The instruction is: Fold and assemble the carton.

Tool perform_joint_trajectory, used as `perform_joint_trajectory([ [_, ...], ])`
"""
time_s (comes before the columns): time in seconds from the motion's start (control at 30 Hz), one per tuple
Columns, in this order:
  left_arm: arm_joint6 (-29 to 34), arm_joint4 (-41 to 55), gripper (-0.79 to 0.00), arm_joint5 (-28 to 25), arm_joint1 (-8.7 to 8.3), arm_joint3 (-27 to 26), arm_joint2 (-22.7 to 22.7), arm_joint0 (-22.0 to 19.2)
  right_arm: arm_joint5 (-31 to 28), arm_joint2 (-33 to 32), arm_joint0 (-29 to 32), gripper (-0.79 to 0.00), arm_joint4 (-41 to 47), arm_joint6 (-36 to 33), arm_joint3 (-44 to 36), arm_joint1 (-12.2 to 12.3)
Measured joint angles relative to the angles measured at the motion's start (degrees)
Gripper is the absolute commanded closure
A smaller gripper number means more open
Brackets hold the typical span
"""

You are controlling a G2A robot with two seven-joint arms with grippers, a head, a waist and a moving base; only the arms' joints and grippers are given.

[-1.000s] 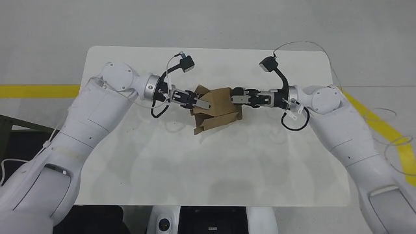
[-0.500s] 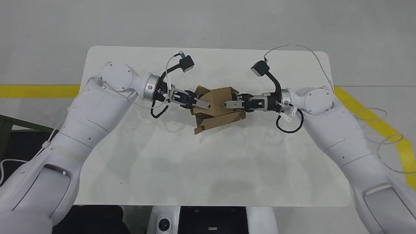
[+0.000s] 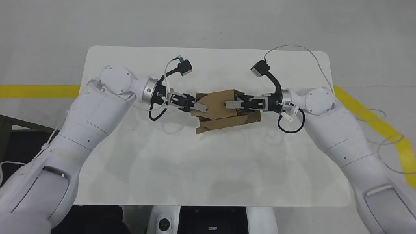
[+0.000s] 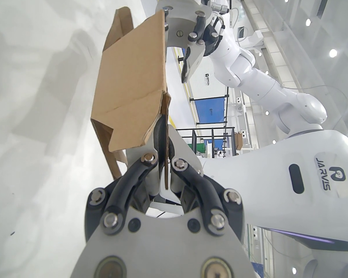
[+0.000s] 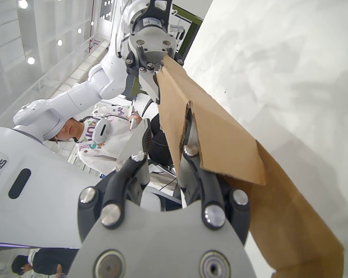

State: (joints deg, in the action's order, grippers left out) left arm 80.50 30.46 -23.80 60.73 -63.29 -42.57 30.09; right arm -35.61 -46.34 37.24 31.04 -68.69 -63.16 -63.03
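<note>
The left pincer [image 4: 162, 134] was pressed together on the thin edge of a flap of the brown carton [image 3: 224, 107]. The rest of the carton reached out ahead of its fingertips toward the right pincer [image 5: 168, 125]. The right pincer faced it from the carton's far end with its fingers spread. One finger [image 5: 145, 134] stood bare outside a panel, and the other sat tucked behind a flap with the panel's edge between them, unclamped. The half-folded carton lay between the two pincers over the middle of the white table [image 3: 130, 169].
</note>
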Motion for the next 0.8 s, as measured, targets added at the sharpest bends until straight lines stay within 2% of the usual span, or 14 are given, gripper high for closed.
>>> perform_joint_trajectory([
  [0.2,0.3,-0.1,-0.065,0.3,-0.21,-0.7,0.2,-0.3,0.5,1.4,-1.0,-0.191,-0.3,-0.4,-0.3,0.1],
  [0.33,0.3,0.1,-0.052,0.3,-0.24,-1.2,0.4,-0.5,0.5,2.7,-1.8,-0.169,-0.4,-0.5,-0.1,0.0],
  [0.47,0.3,0.2,-0.055,0.3,-0.23,-1.3,0.8,-0.7,0.3,3.7,-2.3,-0.117,0.0,-0.3,0.4,-0.1],
  [0.53,0.3,0.2,-0.068,0.3,-0.25,-1.3,1.0,-0.8,0.2,4.1,-2.4,-0.058,0.2,-0.2,0.6,-0.1],
  [0.57,0.2,0.3,-0.077,0.2,-0.26,-1.2,1.1,-0.8,0.2,4.3,-2.5,0.0,0.3,-0.2,0.7,-0.1],
  [0.63,0.2,0.2,-0.212,0.2,-0.29,-1.2,1.2,-0.8,0.2,4.6,-2.6,0.0,0.4,-0.2,0.7,-0.1],
  [0.67,0.2,0.2,-0.317,0.2,-0.31,-1.1,1.3,-0.9,0.2,4.8,-2.7,0.0,0.5,-0.2,0.8,0.0],
  [0.7,0.2,0.3,-0.508,0.2,-0.33,-1.1,1.3,-0.9,0.1,4.9,-2.8,0.0,0.6,-0.1,0.8,0.0],
  [0.73,0.2,0.3,-0.785,0.2,-0.35,-1.1,1.4,-0.9,0.1,5.0,-2.8,0.0,0.7,-0.1,0.9,0.0],
  [0.8,0.2,0.4,-0.785,0.2,-0.43,-1.0,1.4,-1.0,-0.1,5.3,-3.0,0.0,0.7,0.1,1.1,0.1],
])
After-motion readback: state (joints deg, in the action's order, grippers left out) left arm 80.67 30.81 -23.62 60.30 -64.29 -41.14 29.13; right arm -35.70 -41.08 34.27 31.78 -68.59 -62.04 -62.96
